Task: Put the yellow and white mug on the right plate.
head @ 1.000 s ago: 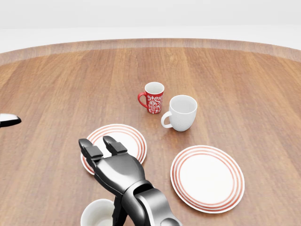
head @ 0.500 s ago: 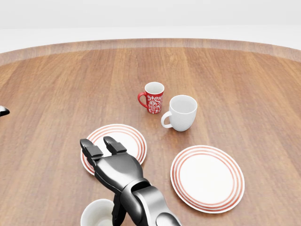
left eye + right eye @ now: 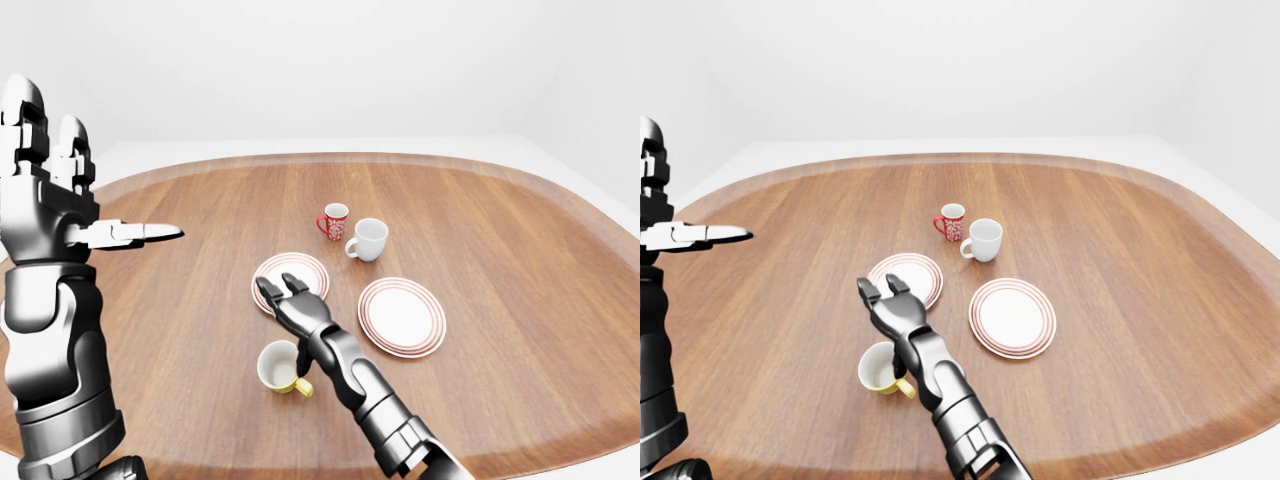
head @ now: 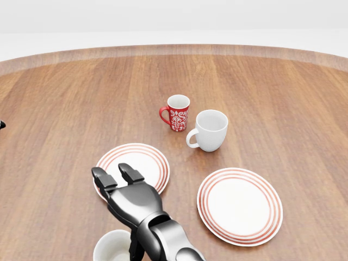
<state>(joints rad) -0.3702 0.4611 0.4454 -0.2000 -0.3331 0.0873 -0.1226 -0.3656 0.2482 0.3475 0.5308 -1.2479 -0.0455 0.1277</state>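
Observation:
The yellow and white mug stands upright at the bottom of the table, its yellow handle toward the lower right; the head view shows only its rim. My right hand is open and empty. Its fingers hover over the near edge of the left plate, and its forearm passes just right of the mug. The right plate, white with red rings, lies bare to the right of the hand. My left hand is open and raised high at the left, far from the mug.
A red patterned mug and a plain white mug stand side by side above the two plates. The oval wooden table curves off at the top and right edges.
My right hand has drawn back slightly toward the bottom of the head view. The tip of my left hand has slid almost out past that view's left edge.

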